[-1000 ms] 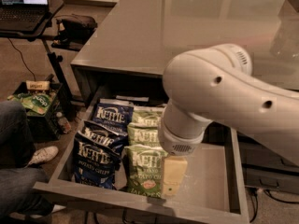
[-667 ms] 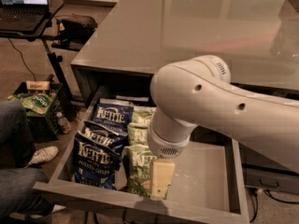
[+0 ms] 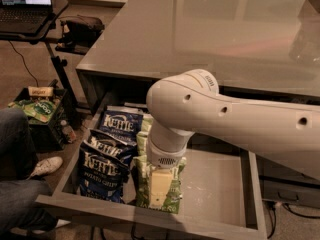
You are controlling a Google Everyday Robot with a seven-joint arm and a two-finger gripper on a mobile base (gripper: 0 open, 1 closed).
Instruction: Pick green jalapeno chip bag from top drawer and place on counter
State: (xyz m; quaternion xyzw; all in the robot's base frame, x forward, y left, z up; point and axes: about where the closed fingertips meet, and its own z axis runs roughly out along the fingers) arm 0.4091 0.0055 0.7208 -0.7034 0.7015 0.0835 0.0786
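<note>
The top drawer [image 3: 220, 184] is pulled open below the counter [image 3: 210, 29]. Green jalapeno chip bags lie in a row in its middle; the front one [image 3: 172, 191] is mostly covered by my arm, and another [image 3: 141, 139] peeks out behind it. Dark blue Kettle bags [image 3: 102, 169] lie to their left. My gripper [image 3: 159, 191] points down onto the front green bag, near the drawer's front wall. The white arm [image 3: 225, 116] reaches in from the right and leaves the front fingertip in view.
A laptop [image 3: 25, 4] sits on a black stand at the far left, with a dark crate [image 3: 37, 109] of items below it. A person's leg and shoe [image 3: 30, 169] are at the left of the drawer. The drawer's right half shows bare floor.
My arm has swung left and lower, so the gripper has moved from the drawer's middle down onto the front green bag near the front wall. The bags have not visibly shifted.
</note>
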